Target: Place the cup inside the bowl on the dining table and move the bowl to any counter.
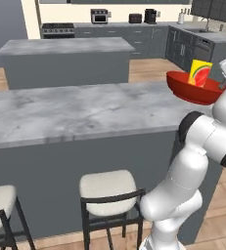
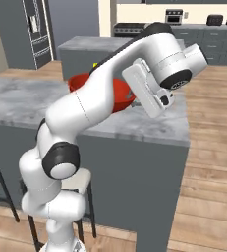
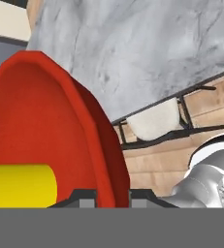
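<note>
So the end effector (image 3: 112, 196) is clamped on the rim of the red bowl (image 1: 195, 91), yellow cup (image 1: 199, 73) riding inside, lifted just above the dining worktop's (image 1: 75, 110) right end, so I'd keep it level and swing slowly toward the island worktop (image 1: 65, 46) behind.

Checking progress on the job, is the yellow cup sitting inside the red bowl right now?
Yes, in the left base view the cup stands inside the bowl, its top rising above the red rim.
</note>
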